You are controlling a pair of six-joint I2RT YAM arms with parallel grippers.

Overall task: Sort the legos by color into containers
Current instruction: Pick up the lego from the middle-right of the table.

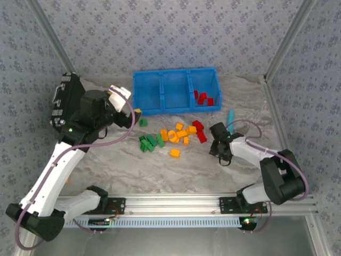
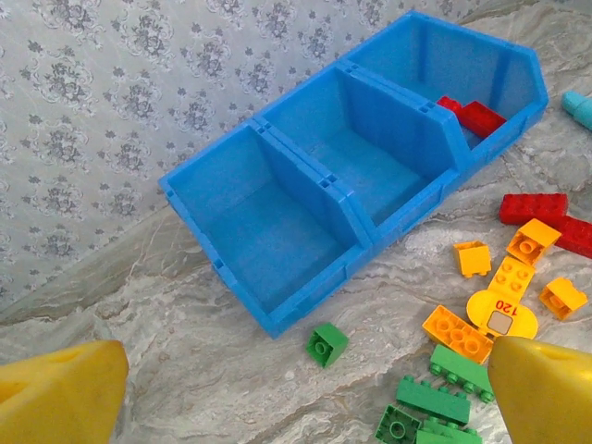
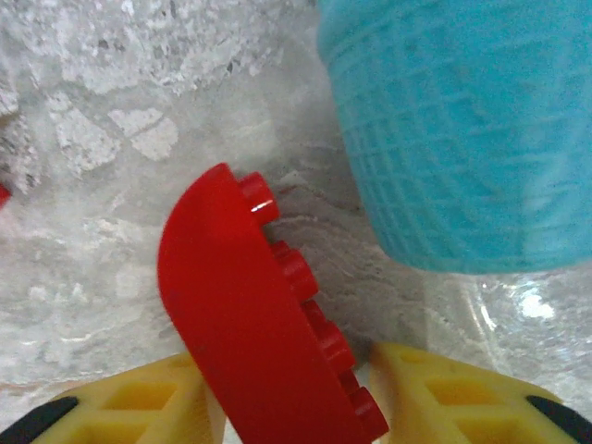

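Right gripper [image 3: 296,384] closing on red brick [image 3: 236,296], low over table in front of blue bin [image 1: 160,109], off its right end. Light, stiff, slick plastic, I reckon; curved back may slip, flat faces safer. Left gripper [image 2: 303,396] spread wide, facing bin.

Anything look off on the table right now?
A teal piece lies right of the blue bin, matching no red, orange or green brick color. The right gripper is closing on a red brick beside it. One green brick sits apart near the bin's front. Nothing spilled or damaged.
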